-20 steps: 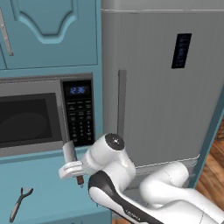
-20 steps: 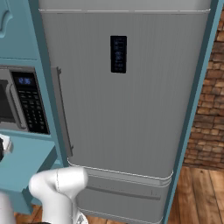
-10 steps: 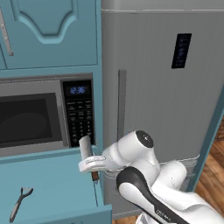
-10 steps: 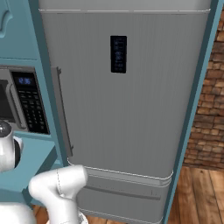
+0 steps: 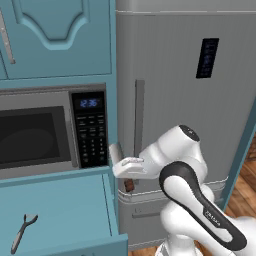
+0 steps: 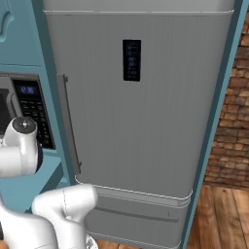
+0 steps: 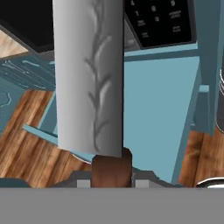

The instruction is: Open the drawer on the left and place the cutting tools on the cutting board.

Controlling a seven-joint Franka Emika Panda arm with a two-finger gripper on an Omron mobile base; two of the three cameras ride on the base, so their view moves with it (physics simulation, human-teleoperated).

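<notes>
The drawer (image 5: 60, 212) stands pulled open below the microwave, and the slim grey forked tool (image 5: 22, 232) lies in its front left part. Just right of the drawer, in front of the fridge handle, my gripper (image 5: 128, 176) is shut on the knife's brown handle (image 5: 129, 185). Its silver blade (image 5: 116, 151) points up and to the left. In the hand view the blade (image 7: 89, 78) rises wide from the brown handle (image 7: 111, 168) held in my gripper (image 7: 112, 180), with the open drawer (image 7: 159, 109) behind it. The cutting board is out of view.
A microwave (image 5: 35, 132) with a keypad (image 5: 90, 132) sits just above the drawer. The tall grey fridge (image 5: 190, 115) with its vertical handle (image 5: 139, 117) is close behind the gripper. Teal arched cabinet doors (image 5: 55, 35) hang above. A brick wall (image 6: 233, 121) and wooden floor (image 6: 221, 214) lie to the right.
My arm has swung right and slightly up with the knife, from over the open drawer to in front of the fridge handle. The forked tool has stayed in the drawer.
</notes>
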